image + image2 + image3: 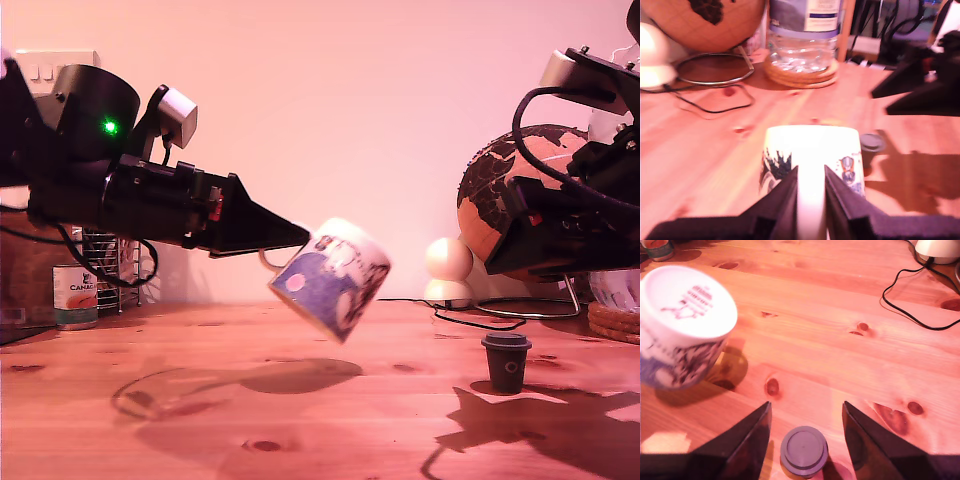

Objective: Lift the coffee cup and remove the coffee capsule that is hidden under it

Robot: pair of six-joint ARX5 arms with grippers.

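The coffee cup [335, 280], white with a blue-grey band and dark drawings, hangs tilted above the table [250, 420]. My first gripper [296, 240] reaches in from the exterior view's left and is shut on the cup by its handle side. In the first wrist view the cup [812, 147] sits between the dark fingers [782, 200]. The coffee capsule [506, 362], small and dark, stands uncovered on the wood toward the exterior view's right. My second gripper [806, 407] hovers open just above the capsule [804, 450], one finger on each side, not touching it.
A globe [510, 190] and a white round lamp [449, 270] stand at the back on the exterior view's right, with a black cable [480, 318] on the wood. Cork coasters [612, 322] carry a glass jar [802, 45]. A tin can [75, 295] stands at the exterior view's left.
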